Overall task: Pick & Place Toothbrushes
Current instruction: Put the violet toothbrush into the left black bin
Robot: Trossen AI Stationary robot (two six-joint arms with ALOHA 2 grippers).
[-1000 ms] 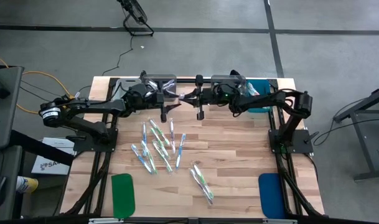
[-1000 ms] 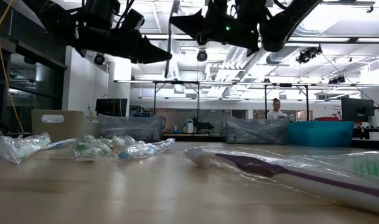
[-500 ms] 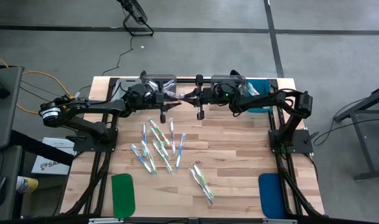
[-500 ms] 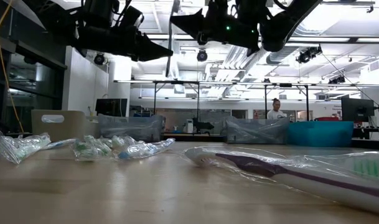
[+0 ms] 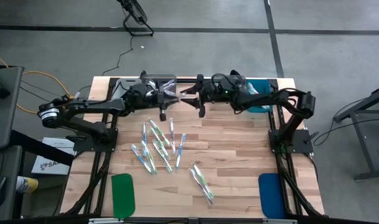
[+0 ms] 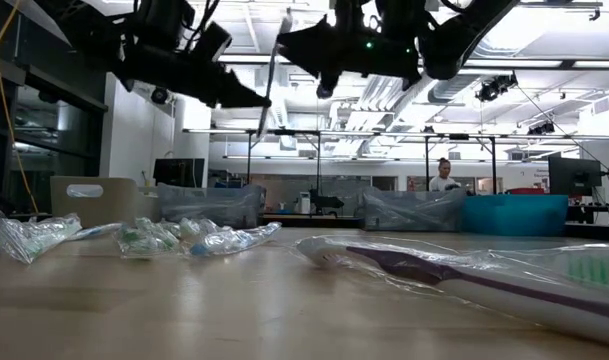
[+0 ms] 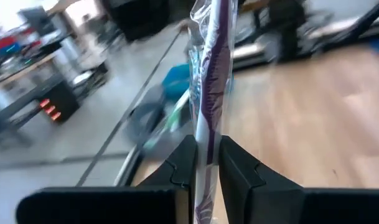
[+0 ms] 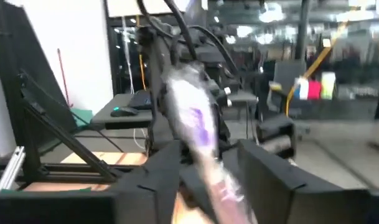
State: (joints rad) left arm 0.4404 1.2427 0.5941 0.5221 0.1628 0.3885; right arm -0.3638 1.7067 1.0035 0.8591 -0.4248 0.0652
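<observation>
The left pincer [image 7: 206, 163] is clamped on a purple toothbrush [image 7: 209, 87] in crinkly clear wrap, held up in the air at the upper middle of the high view, over the far edge of the wooden surface [image 5: 239, 155]. The right pincer [image 8: 209, 163] faces it from the right, its fingers [image 8: 267, 171] standing apart on either side of the same wrapped stick, so it looks like a hand-over with the right side letting go.

My worry is the slick, loose film: the narrow dark fingers may be pinching wrapper more than handle, and the brush could slide or swing out. It could also snag on the right fingers as the two part.

The other toothbrushes [image 5: 159, 146] lie scattered in the middle of the surface, thin whitish sticks with green and blue accents. A flat green pad [image 5: 122, 194] sits lower left, a blue one [image 5: 269, 193] lower right
</observation>
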